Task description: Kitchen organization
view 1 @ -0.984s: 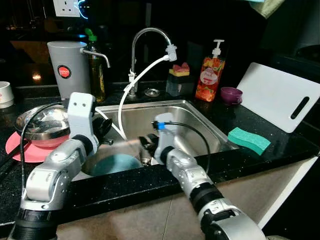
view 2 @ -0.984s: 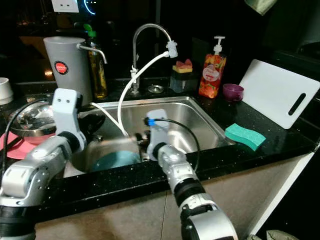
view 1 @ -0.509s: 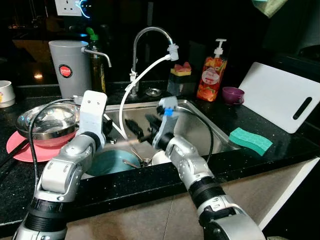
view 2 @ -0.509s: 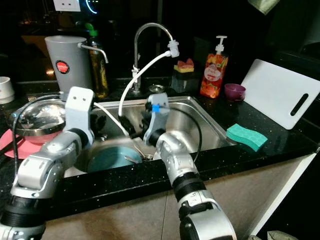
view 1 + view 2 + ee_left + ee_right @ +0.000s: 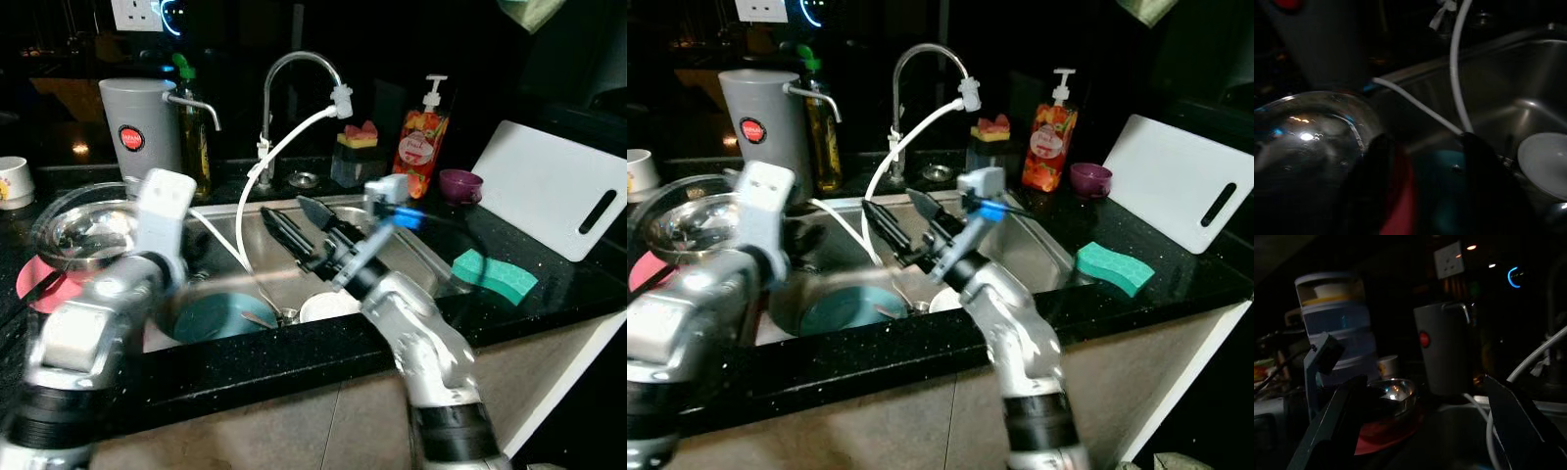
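Observation:
Above the steel sink (image 5: 227, 235) my right gripper (image 5: 297, 224) is raised, open and holding nothing, its fingers pointing to my left. In the sink lie a teal plate (image 5: 214, 318), a white bowl (image 5: 328, 306) and some cutlery (image 5: 263, 318). My left arm (image 5: 162, 201) is blurred at the sink's left edge. The left gripper (image 5: 1427, 196) is open and holds nothing, over the edge between the teal plate and a steel bowl (image 5: 86, 227). That bowl rests on a pink plate (image 5: 31, 284) on the left counter.
A grey water dispenser (image 5: 137, 132), an oil bottle (image 5: 192, 132), the faucet (image 5: 294, 67) with a white hose (image 5: 257, 181), a soap bottle (image 5: 416, 137) and a purple cup (image 5: 454, 184) line the back. A white cutting board (image 5: 554, 186) and green sponge (image 5: 495, 274) are on the right.
My right gripper has risen out of the sink and now points left above it, still open. My left arm has pulled back toward the steel bowl and is blurred.

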Motion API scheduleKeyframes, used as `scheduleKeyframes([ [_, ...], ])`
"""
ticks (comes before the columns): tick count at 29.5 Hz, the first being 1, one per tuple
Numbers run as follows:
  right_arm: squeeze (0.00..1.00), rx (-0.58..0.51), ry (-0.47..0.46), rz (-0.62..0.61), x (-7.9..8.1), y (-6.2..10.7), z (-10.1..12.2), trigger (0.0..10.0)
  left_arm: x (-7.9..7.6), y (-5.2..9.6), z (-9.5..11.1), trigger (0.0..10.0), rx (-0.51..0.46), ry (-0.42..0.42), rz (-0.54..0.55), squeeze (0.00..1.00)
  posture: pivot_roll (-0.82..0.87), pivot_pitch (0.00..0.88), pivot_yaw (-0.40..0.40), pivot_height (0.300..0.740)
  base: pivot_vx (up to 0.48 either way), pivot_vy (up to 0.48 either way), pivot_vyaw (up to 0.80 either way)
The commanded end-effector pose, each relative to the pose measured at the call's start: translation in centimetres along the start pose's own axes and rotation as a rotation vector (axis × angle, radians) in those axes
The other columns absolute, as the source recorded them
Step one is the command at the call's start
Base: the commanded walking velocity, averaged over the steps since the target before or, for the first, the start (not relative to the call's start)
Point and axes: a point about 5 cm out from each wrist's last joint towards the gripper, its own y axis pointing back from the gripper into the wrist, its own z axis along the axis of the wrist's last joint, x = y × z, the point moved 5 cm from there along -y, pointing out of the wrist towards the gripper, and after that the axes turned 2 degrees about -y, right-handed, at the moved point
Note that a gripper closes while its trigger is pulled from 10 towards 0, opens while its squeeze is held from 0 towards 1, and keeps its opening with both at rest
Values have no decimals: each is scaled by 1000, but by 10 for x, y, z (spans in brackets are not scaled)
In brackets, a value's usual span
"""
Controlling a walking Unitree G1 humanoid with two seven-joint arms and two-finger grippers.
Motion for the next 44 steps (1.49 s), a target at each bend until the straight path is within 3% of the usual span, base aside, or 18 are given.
scheduleKeyframes([
  [1,0,3,-14,7,4,4,3,10000,4,-1,-5,10000,35,-4,-14,1000,67,40,-58,740,0,0,0],
  [9,0,12,-21,13,11,7,8,10000,21,-3,-7,10000,100,-27,-42,1000,73,42,-59,740,0,0,0],
  [11,0,10,-20,17,13,7,10,10000,25,-6,-10,10000,130,-38,-50,0,72,43,-59,740,0,0,0],
  [25,0,0,-24,13,20,9,18,10000,41,-20,-33,10000,263,-111,-79,0,70,42,-55,740,0,0,0],
  [29,0,-5,-23,6,19,9,21,10000,46,-21,-46,9686,313,-187,-77,0,66,40,-51,740,0,0,0],
  [30,0,-5,-23,1,18,8,21,10000,47,-21,-49,1608,323,-243,-68,0,68,40,-52,740,0,0,0],
  [31,0,-5,-23,1,18,8,21,10000,47,-21,-49,1608,323,-243,-68,0,68,40,-52,740,0,0,0],
  [32,0,-5,-23,-3,18,8,21,10000,48,-21,-51,0,328,-292,-63,0,70,41,-55,740,0,0,0],
  [33,0,-6,-24,-6,17,7,21,10000,48,-21,-51,0,322,-375,-52,0,70,41,-56,740,0,0,0],
  [44,0,-7,-29,-18,15,4,21,10000,35,-22,-35,0,244,-559,-55,0,72,41,-58,740,0,0,0],
])
